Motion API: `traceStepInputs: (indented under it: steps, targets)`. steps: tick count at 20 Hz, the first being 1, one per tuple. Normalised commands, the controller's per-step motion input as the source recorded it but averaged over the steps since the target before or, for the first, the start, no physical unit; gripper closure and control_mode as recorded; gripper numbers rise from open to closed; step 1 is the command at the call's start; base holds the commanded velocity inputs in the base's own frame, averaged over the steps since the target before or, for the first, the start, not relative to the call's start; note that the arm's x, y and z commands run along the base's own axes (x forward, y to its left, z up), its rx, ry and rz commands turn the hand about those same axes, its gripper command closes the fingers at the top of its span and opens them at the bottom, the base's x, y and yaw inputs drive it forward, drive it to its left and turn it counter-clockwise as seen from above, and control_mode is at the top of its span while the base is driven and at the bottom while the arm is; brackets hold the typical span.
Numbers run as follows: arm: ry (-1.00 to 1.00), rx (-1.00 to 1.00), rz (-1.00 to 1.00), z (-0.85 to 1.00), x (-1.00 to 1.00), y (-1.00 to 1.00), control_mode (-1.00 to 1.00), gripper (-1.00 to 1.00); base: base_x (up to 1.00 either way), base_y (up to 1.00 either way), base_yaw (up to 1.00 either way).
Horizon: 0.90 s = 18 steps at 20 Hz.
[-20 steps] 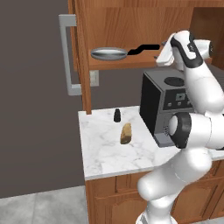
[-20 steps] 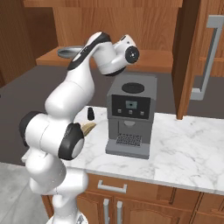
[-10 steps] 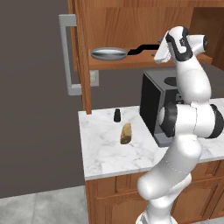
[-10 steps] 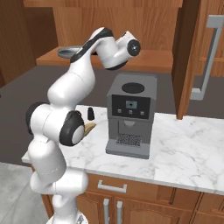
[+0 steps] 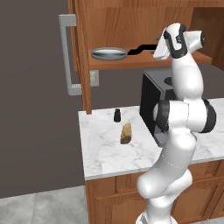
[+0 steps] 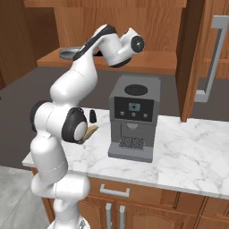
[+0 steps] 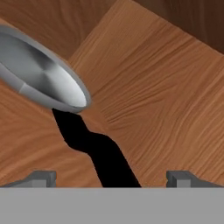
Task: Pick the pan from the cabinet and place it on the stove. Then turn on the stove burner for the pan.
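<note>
One pan [image 5: 108,54] lies on the open cabinet's [image 5: 131,26] shelf, its black handle [image 7: 98,151] running between the spread fingers of the empty end effector [image 7: 111,178].

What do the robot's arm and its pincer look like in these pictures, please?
The glossy white arm of rounded tubular segments has dark grey to black bands at its joints. No cables or markings show. The pincer shows as two small, blocky, dark grey finger tips.
</note>
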Motion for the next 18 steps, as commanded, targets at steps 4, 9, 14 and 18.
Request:
traceStepInputs:
  steps: [4, 9, 14, 18]
  targets:
    - [-0.11, -0.07, 0.00, -0.23, 0.20, 0.00, -1.00, -1.00, 0.00, 0.00, 0.00]
    - [-0.05, -0.09, 0.00, -0.30, 0.05, 0.00, -1.00, -1.00, 0.00, 0.00, 0.00]
    - [0.01, -0.09, 0.00, -0.31, 0.00, 0.00, -1.00, -1.00, 0.00, 0.00, 0.00]
    - [0.10, -0.10, 0.00, -0.31, 0.00, 0.00, -1.00, -1.00, 0.00, 0.00, 0.00]
